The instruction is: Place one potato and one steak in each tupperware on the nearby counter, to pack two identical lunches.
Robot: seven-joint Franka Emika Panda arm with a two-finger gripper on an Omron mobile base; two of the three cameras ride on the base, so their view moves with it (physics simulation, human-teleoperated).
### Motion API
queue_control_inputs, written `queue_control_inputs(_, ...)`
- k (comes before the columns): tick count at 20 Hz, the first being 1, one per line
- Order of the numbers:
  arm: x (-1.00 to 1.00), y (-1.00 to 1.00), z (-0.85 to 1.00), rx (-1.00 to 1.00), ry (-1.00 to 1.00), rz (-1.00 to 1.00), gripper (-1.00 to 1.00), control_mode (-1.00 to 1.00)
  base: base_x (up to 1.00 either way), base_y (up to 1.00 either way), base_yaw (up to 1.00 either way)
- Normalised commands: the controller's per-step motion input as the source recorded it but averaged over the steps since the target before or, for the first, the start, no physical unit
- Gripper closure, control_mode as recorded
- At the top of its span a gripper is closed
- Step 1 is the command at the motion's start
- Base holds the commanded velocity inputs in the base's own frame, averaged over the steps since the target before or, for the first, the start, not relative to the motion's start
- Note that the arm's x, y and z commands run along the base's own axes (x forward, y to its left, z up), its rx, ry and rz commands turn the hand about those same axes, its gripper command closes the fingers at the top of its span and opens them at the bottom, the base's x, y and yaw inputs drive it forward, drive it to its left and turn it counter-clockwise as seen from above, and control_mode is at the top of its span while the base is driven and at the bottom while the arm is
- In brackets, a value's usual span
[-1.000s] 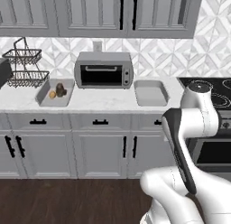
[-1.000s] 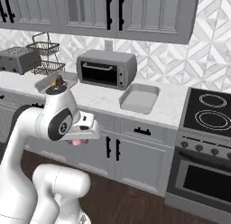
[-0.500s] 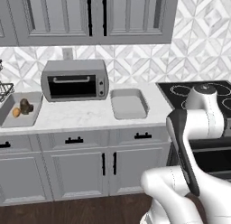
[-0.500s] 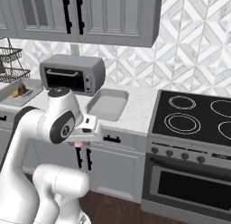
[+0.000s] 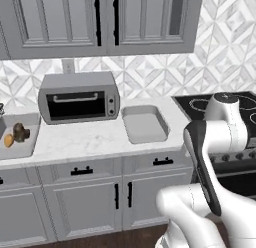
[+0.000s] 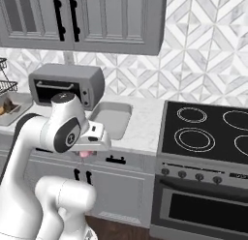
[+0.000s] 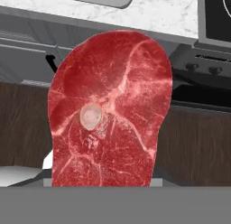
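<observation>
A flat red-pink steak [image 7: 110, 114] stands upright close in front of the hand camera and hides the fingertips. My gripper [image 6: 86, 151] is shut on it, low in front of the cabinets, with a pink bit of the steak [image 6: 84, 154] under the hand. An empty grey tupperware [image 5: 145, 123] [image 6: 110, 119] lies on the white counter [image 5: 90, 139] right of the toaster oven. A second tupperware [image 5: 27, 142] at the far left holds an orange potato [image 5: 8, 140] and a dark brown steak [image 5: 20, 132].
A grey toaster oven [image 5: 77, 97] [image 6: 65, 84] stands at the back of the counter. A black stove [image 6: 208, 132] [image 5: 200, 104] adjoins the counter on the right. A wire basket [image 6: 5, 82] shows at the far left. Grey cabinet doors with black handles [image 5: 117, 194] lie below.
The whole picture has slid left in both base views: the base has driven right along the counter, bringing more of the stove into view. The steak stays in my gripper.
</observation>
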Motion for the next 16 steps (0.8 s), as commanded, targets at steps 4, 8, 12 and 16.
queue_control_inputs(4, 0.00, 0.00, 0.00, 0.00, 0.00, 0.00, 1.00, 1.00, 0.35, 0.46, -0.09)
queue_control_inputs(8, 0.00, 0.00, 0.00, 0.00, 0.00, 0.00, 1.00, 1.00, 0.75, 0.23, 0.00)
queue_control_inputs(12, 0.00, 0.00, 0.00, 0.00, 0.00, 0.00, 1.00, 1.00, 0.99, 0.00, 0.00)
queue_control_inputs(16, 0.00, 0.00, 0.00, 0.00, 0.00, 0.00, 1.00, 1.00, 0.29, 0.00, 0.00)
